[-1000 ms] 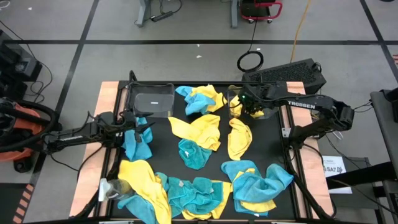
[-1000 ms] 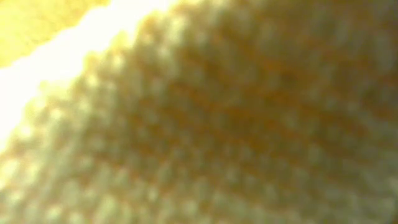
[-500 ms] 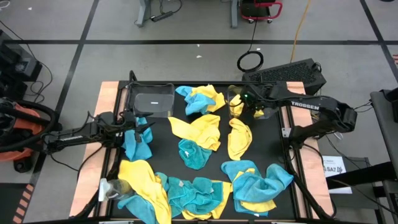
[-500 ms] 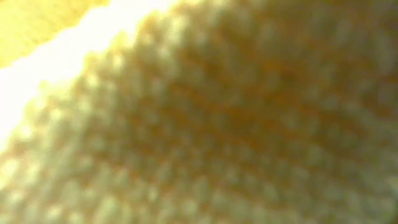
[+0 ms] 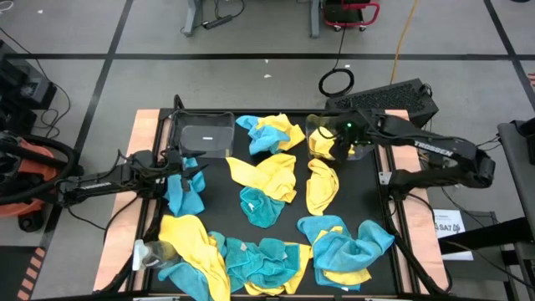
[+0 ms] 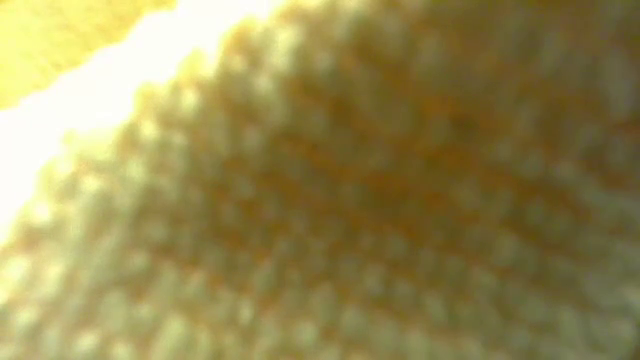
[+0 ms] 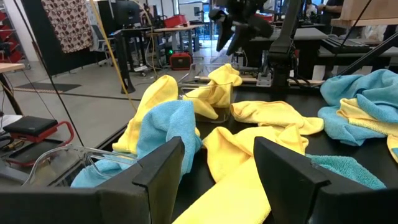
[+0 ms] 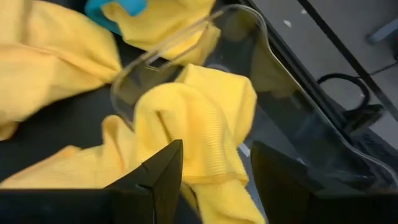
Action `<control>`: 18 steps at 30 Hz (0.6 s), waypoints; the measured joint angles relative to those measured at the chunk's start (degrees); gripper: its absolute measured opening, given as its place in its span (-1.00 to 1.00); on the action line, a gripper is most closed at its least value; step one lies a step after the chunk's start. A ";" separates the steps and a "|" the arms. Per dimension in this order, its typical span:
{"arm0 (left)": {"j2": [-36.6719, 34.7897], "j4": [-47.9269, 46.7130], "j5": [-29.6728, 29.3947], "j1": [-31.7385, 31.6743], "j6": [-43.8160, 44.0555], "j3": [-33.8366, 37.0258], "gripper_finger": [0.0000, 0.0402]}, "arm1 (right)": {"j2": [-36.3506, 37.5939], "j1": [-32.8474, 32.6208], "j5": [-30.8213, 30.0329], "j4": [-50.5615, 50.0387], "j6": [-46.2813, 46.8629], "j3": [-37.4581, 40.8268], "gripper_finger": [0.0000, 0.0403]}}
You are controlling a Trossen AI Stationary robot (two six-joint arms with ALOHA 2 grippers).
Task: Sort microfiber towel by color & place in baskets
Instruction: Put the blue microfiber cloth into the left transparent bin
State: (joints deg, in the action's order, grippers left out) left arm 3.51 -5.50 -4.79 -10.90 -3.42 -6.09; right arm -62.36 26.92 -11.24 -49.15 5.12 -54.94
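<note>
Right gripper (image 5: 340, 144): above the right basket (image 5: 311, 127) near the table's (image 5: 150, 119) far edge; fingers (image 8: 158, 174) spread apart, nothing between them
Right basket: clear plastic, far right part of the table; a yellow towel (image 8: 199, 124) lies in it and hangs over its rim
Left gripper (image 5: 185, 163): near the table's left edge, jaws parted and empty, over a teal towel (image 5: 184, 194)
Left basket (image 5: 205, 136): clear, at the far left corner; it is empty
Towels, far edge: a teal and yellow heap (image 5: 269, 134) between the two baskets
Towels, centre: yellow cloths (image 5: 267, 176) with a teal one (image 5: 264, 209) just nearer
Towels, near edge: mixed yellow and teal heaps (image 5: 251, 255) from the left corner to the right
Low view: filled by yellow fabric (image 6: 320, 200) close to the lens
</note>
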 joint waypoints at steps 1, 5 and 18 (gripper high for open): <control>0.02 0.00 0.00 -0.02 0.00 0.00 0.03 | 0.68 0.00 0.85 0.00 0.17 0.00 -0.10; 0.01 0.00 0.00 -0.02 0.01 0.00 0.03 | 2.97 -0.08 5.18 0.02 0.25 0.00 -0.10; 0.02 0.00 0.01 -0.01 0.00 0.00 0.03 | 5.39 -4.32 17.69 0.11 -0.36 -0.02 -0.10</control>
State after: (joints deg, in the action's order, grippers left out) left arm 3.53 -5.50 -4.79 -10.91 -3.42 -6.09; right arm -56.97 22.60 6.44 -49.03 4.75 -54.96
